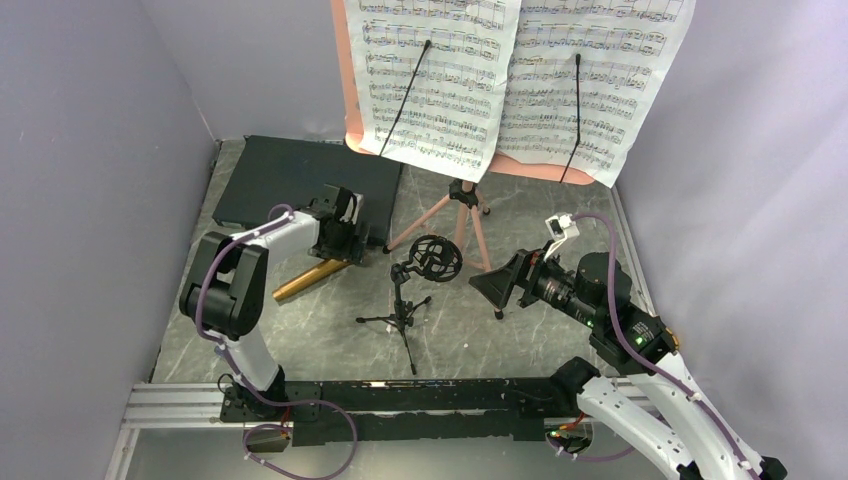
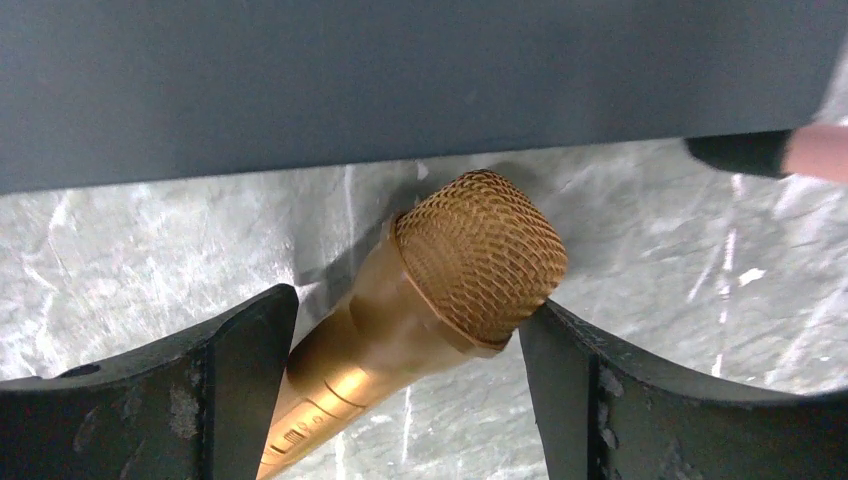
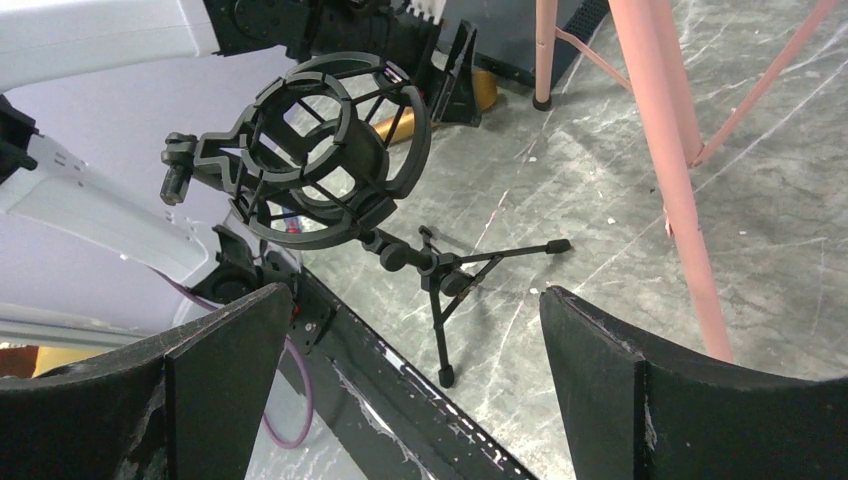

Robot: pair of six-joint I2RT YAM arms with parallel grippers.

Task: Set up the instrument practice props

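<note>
The gold microphone (image 1: 310,278) lies on the table beside the flat black box. My left gripper (image 1: 350,250) is down over its head end. In the left wrist view the mesh head (image 2: 480,255) sits between the open fingers (image 2: 590,400), the right one touching the mesh. The black tripod mic stand (image 1: 405,305) with its ring mount (image 1: 435,258) stands mid-table. My right gripper (image 1: 497,285) hovers open to its right, facing the stand (image 3: 330,150) with nothing between its fingers. The pink music stand (image 1: 455,215) holds two white sheet-music pages (image 1: 445,75) at the back.
The flat black box (image 1: 300,180) lies at the back left, its edge (image 2: 400,80) just beyond the microphone. A pink tripod leg (image 3: 680,180) stands close to the right gripper. Purple walls enclose three sides, and a black rail (image 1: 430,395) runs along the near edge.
</note>
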